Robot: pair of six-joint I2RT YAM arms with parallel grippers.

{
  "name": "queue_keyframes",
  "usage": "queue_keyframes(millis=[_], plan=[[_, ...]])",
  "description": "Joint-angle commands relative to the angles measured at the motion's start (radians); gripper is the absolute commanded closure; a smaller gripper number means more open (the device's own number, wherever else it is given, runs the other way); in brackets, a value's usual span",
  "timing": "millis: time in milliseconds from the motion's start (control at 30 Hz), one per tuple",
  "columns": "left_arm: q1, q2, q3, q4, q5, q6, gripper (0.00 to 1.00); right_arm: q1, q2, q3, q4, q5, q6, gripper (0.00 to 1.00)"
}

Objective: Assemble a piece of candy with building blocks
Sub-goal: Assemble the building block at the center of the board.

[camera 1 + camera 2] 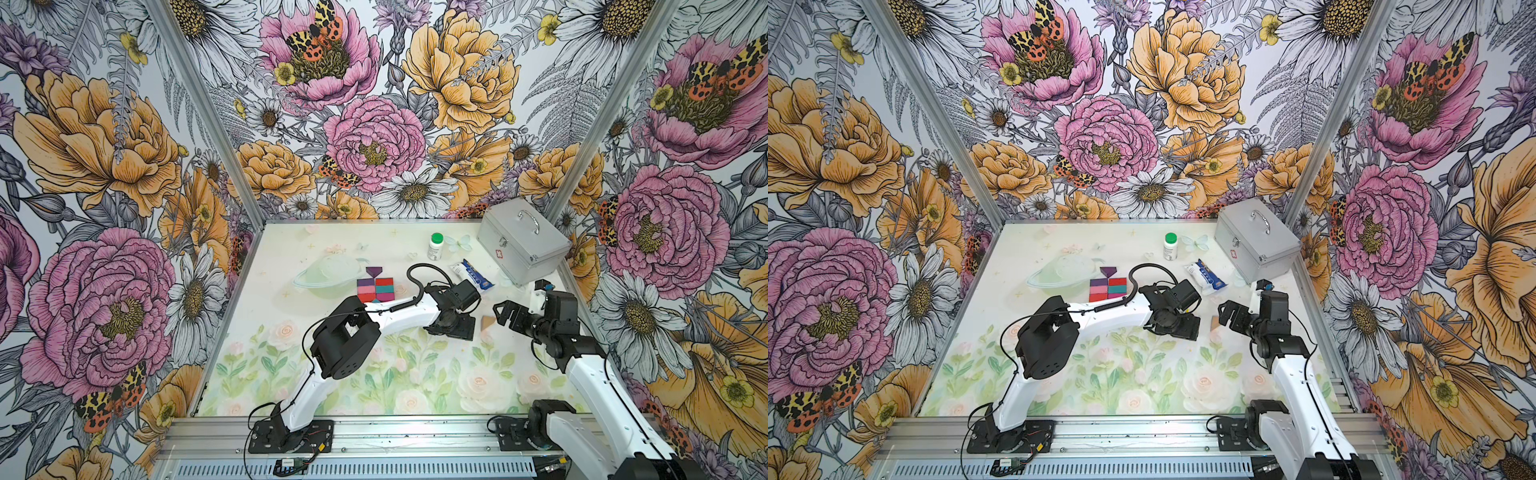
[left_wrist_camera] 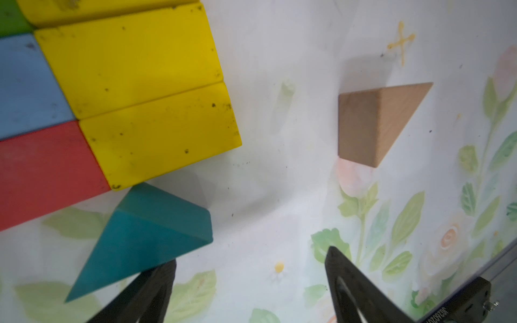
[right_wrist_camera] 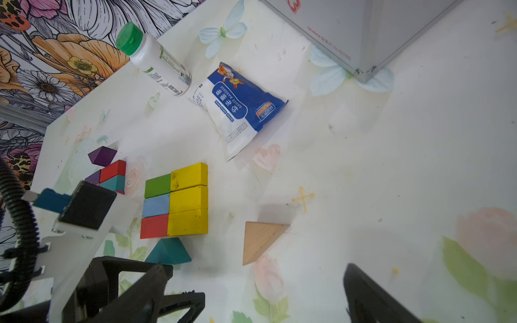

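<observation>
Left hand (image 2: 250, 258) spread, teal triangle (image 2: 145, 232) hidden overhead

yellow-green-blue-red block rectangle (image 3: 174, 200) flat | teal triangle (image 3: 167, 251) at its edge | tan triangle (image 3: 260, 240) apart | red-teal-purple cluster (image 1: 375, 289) separate

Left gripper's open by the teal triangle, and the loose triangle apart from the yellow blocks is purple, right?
Not purple: the loose triangle apart from the yellow blocks is bare tan wood, as the right wrist view shows. The left gripper is open by the teal triangle.
</observation>
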Motion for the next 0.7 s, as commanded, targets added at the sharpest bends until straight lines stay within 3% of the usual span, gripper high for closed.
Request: queue_keyframes(millis=[0, 333, 667], plan=[[0.008, 0.005, 0.014, 0.012, 0.008, 0.013, 0.16, -0.008, 0.003, 0.03, 0.013, -0.016, -0.023, 0.0], [0.001, -0.084, -0.053, 0.011, 0.029, 0.018, 0.16, -0.018, -0.001, 0.037, -0.006, -0.024, -0.03, 0.0], [0.034, -0.344, -0.278, 0.042, -0.02, 0.091, 0.16, -0.014, 0.055, 0.078, -0.055, 0.002, -0.014, 0.01]])
